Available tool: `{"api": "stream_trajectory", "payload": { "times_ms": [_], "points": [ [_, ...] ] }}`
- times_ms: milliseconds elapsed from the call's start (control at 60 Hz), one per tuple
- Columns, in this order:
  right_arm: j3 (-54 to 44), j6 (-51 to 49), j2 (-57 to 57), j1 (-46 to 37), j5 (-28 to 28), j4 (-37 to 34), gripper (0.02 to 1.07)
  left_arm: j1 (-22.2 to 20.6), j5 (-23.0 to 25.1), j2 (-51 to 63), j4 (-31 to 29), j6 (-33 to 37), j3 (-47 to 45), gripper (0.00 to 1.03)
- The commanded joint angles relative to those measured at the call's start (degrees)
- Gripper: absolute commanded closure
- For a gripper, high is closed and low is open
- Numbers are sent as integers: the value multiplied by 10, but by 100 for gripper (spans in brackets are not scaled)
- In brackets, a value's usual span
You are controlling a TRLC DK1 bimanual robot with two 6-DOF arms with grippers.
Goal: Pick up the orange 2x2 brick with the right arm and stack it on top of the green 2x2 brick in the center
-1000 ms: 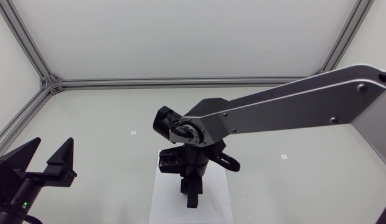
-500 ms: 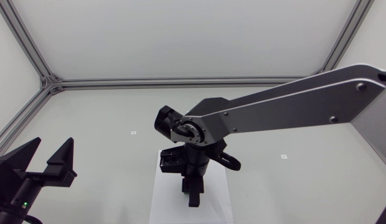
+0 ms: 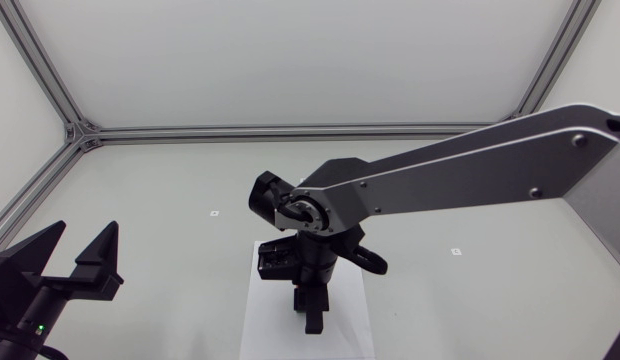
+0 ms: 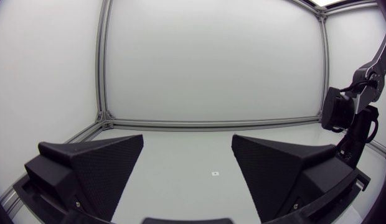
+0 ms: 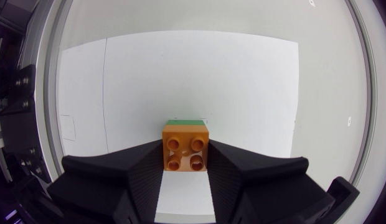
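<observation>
Centrally, right pincer (image 5: 185, 157) clamps orange brick (image 5: 185, 147) over green brick (image 5: 187, 121); left pincer (image 4: 187, 142) wide

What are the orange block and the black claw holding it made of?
The orange block looks like hard, smooth plastic: slightly shiny, with moulded round studs. The right claw looks matte black with a fine grainy surface, perhaps plastic or rubber.

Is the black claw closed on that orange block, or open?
Shut: the right gripper has both fingers against the orange brick, one on each side. The green brick edge shows just beyond.
</observation>
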Motion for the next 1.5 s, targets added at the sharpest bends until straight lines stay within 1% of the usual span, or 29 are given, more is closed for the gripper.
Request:
{"api": "stream_trajectory", "payload": {
  "times_ms": [0, 183, 367, 400, 617, 783, 800, 817, 833, 850, 867, 1217, 1350, 1483],
  "points": [
    [-8, -15, 13, -4, 3, -1, 69, 2, 3, -5, -9, 8, -23, 4],
    [-8, -19, 16, -5, 3, -1, 69, 2, 3, -5, -9, 8, -23, 4],
    [-9, -23, 16, -6, 4, 2, 66, 2, 3, -5, -9, 8, -23, 4],
    [-9, -23, 16, -6, 4, 2, 63, 2, 3, -5, -9, 8, -23, 4],
    [-8, -20, 13, -5, 3, 2, 56, 2, 3, -5, -9, 8, -23, 4],
    [-8, -18, 12, -3, 4, 1, 31, 2, 3, -5, -9, 8, -23, 4],
    [-8, -17, 12, -3, 4, 1, 27, 2, 3, -5, -9, 8, -23, 4],
    [-8, -17, 12, -3, 3, 0, 21, 2, 3, -5, -8, 8, -23, 4],
    [-8, -17, 11, -3, 3, 0, 11, 2, 3, -5, -9, 8, -23, 4],
    [-8, -17, 10, -3, 3, 0, 4, 2, 3, -5, -9, 8, -23, 4],
    [-8, -17, 9, -3, 3, 0, 6, 2, 3, -5, -9, 8, -23, 4],
    [-11, -4, -53, -3, 2, -7, 6, 2, 3, -5, -9, 8, -23, 4],
    [-11, 11, -123, -9, -1, -12, 6, 2, 3, -5, -9, 8, -23, 4],
    [-19, 36, -201, -41, -5, -10, 6, 2, 3, -5, -9, 7, -23, 4]
  ]
}}
